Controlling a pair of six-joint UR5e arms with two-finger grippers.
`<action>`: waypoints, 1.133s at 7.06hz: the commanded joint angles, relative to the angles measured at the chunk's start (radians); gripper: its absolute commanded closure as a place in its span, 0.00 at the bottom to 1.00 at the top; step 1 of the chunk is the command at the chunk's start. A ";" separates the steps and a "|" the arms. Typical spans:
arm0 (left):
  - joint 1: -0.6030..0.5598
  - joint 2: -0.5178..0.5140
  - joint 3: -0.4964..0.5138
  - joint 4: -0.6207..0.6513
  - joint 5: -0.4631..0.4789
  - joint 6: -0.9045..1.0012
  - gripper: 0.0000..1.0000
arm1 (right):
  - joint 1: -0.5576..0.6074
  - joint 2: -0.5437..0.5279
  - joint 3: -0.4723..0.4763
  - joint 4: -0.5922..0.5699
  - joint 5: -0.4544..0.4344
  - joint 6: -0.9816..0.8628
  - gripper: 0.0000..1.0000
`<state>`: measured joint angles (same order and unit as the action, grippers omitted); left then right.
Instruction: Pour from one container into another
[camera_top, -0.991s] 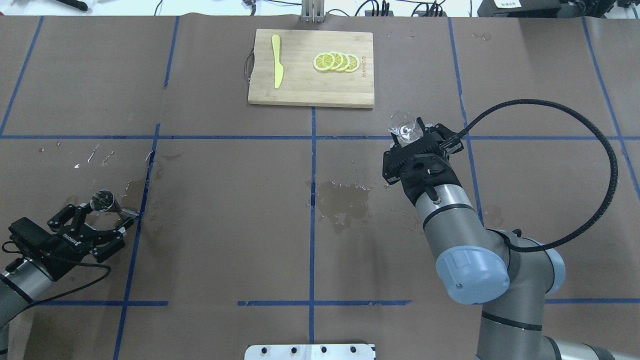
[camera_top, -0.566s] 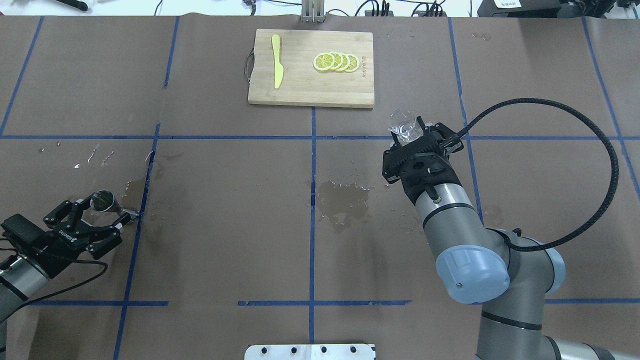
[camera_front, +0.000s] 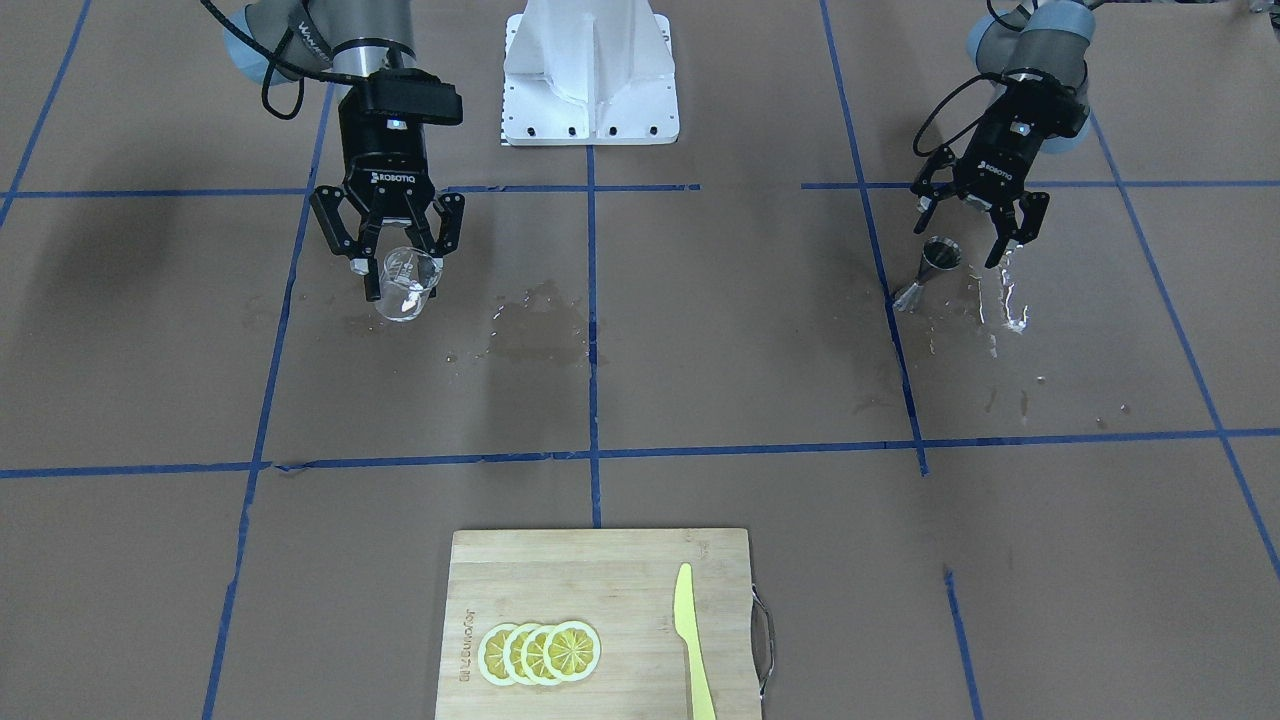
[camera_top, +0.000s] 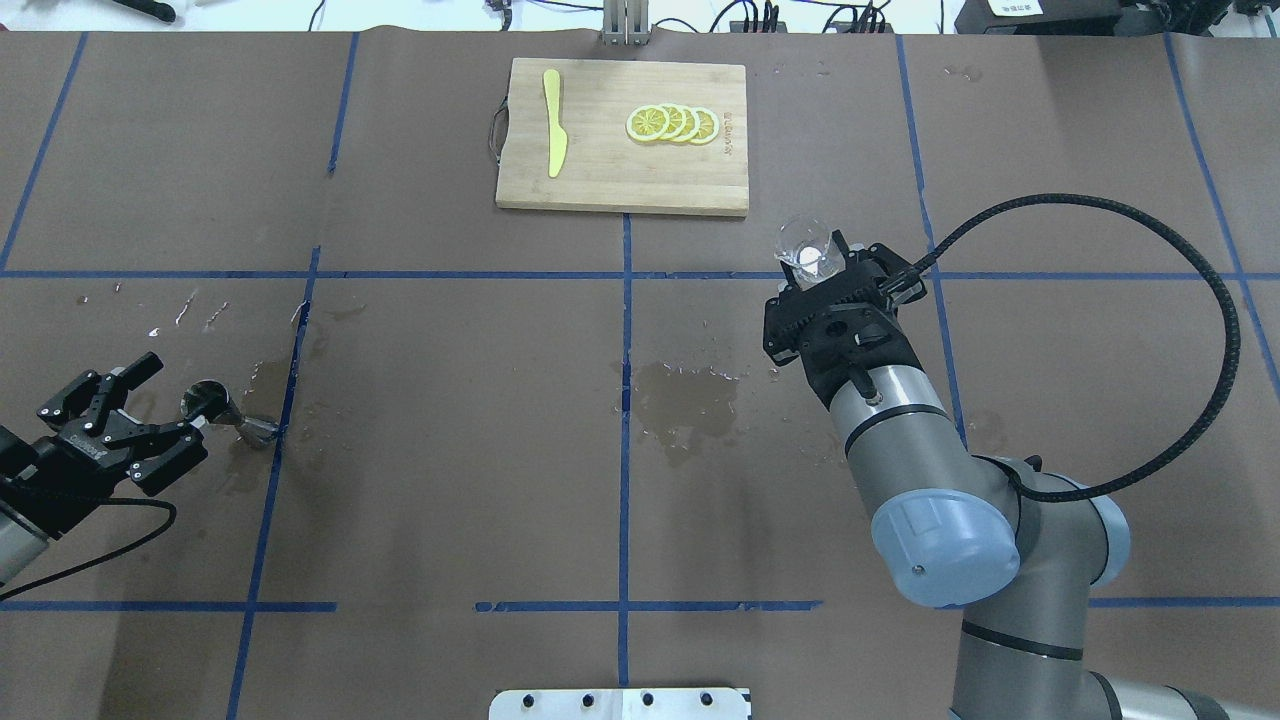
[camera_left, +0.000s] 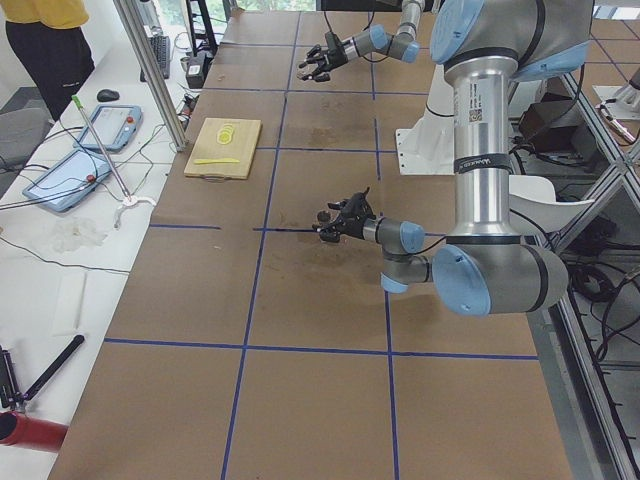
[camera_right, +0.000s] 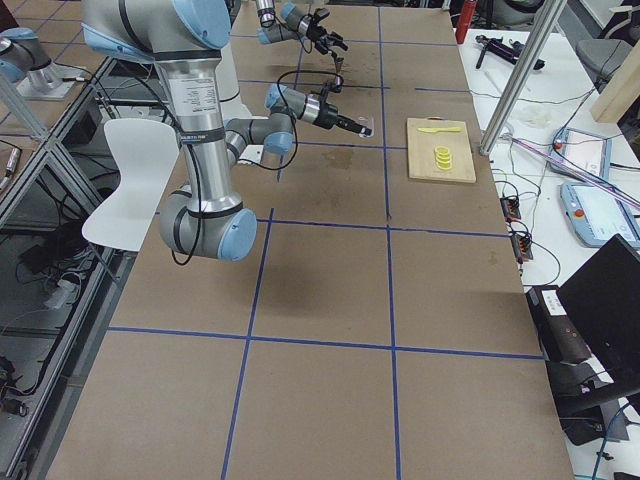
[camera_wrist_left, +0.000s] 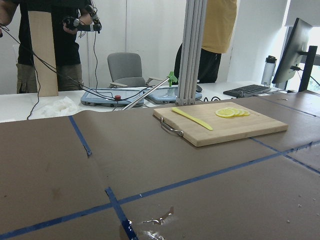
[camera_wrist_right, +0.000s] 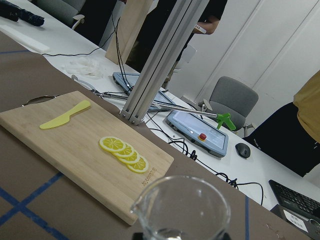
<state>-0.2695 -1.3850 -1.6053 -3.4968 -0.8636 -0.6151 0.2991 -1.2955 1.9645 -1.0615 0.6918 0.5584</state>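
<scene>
beaker (camera_front: 403, 285) up, jigger (camera_front: 928, 272) down
right jaws clamp the beaker above the bench (camera_front: 700, 380); left jaws gape wide beside the jigger.

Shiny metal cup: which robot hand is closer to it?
Left. The left gripper is open right beside the metal cup. The right gripper is far across the table, shut on the glass beaker.

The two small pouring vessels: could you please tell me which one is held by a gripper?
The clear glass beaker, clamped in the right gripper. The steel jigger sits on the table, with the left gripper open and not gripping it.
</scene>
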 joint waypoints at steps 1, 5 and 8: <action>-0.115 0.006 -0.035 0.014 -0.148 0.070 0.00 | 0.000 0.001 0.001 0.000 0.002 0.026 1.00; -0.659 -0.017 -0.021 0.384 -0.826 0.376 0.00 | -0.001 -0.007 -0.001 0.000 0.002 0.029 1.00; -0.964 -0.098 -0.030 0.824 -1.006 0.807 0.00 | 0.000 -0.011 0.001 0.002 0.038 0.126 1.00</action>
<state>-1.1158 -1.4368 -1.6325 -2.8532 -1.7917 0.0188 0.2989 -1.3047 1.9629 -1.0612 0.7086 0.6556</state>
